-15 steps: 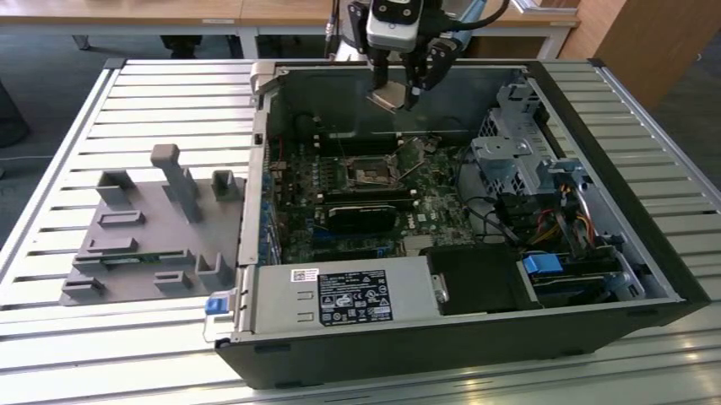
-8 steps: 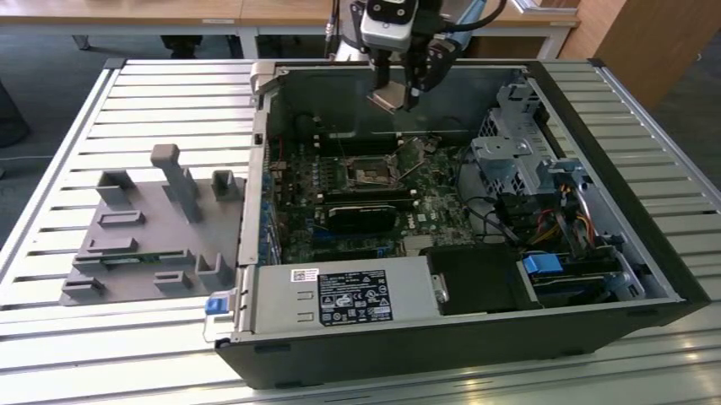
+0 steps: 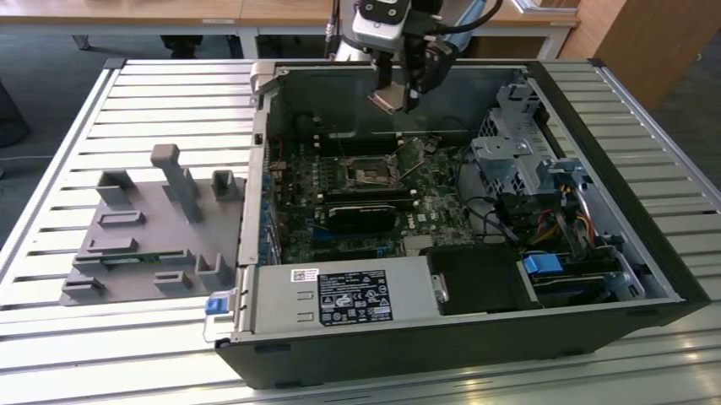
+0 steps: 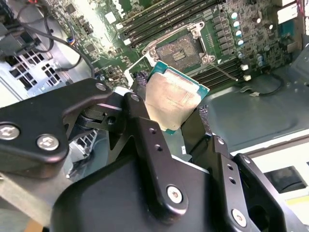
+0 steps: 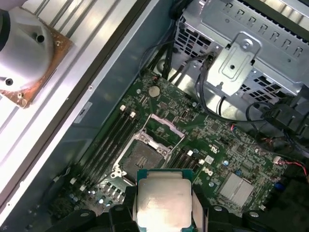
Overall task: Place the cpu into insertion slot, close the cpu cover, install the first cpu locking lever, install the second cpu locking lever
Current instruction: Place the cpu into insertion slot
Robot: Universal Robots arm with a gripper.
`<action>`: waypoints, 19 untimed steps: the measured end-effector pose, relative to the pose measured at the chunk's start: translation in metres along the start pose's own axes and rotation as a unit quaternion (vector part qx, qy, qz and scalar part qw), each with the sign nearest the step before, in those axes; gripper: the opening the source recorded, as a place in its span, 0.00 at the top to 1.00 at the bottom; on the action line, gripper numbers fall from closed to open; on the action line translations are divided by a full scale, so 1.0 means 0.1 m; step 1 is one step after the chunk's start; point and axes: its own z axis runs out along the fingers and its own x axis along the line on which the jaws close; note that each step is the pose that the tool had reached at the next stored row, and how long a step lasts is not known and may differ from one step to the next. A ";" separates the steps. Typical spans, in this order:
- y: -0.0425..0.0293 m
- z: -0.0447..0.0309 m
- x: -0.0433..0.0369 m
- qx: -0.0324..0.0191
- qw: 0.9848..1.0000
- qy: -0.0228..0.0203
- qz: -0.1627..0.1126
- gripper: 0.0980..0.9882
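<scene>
Second wrist view: the jaws clench the cpu (image 4: 171,99) by two opposite edges, well above the insertion slot (image 4: 181,48), with open room all around inside the computer case (image 3: 451,354).

cpu (image 5: 163,200): silver-grey top, teal-green rim. gripper (image 4: 171,96): matte black. motherboard (image 5: 212,145): green. table (image 3: 169,93): pale silver, striped with slats. fixture (image 3: 135,236): plain grey.

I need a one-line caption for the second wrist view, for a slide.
The gripper holds the cpu by two edges, short of the open insertion slot on the motherboard.
</scene>
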 end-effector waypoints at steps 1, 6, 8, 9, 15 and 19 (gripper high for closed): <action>0.000 0.002 0.000 0.000 1.000 -0.001 0.006 0.51; -0.001 0.012 0.000 0.000 0.999 -0.003 0.036 0.51; -0.001 0.015 0.000 0.000 0.999 -0.004 0.048 0.51; -0.001 0.016 0.000 0.000 0.999 -0.005 0.054 0.51; -0.002 0.024 0.000 -0.001 0.996 -0.008 0.090 0.51; -0.002 0.029 0.000 -0.001 0.993 -0.011 0.114 0.51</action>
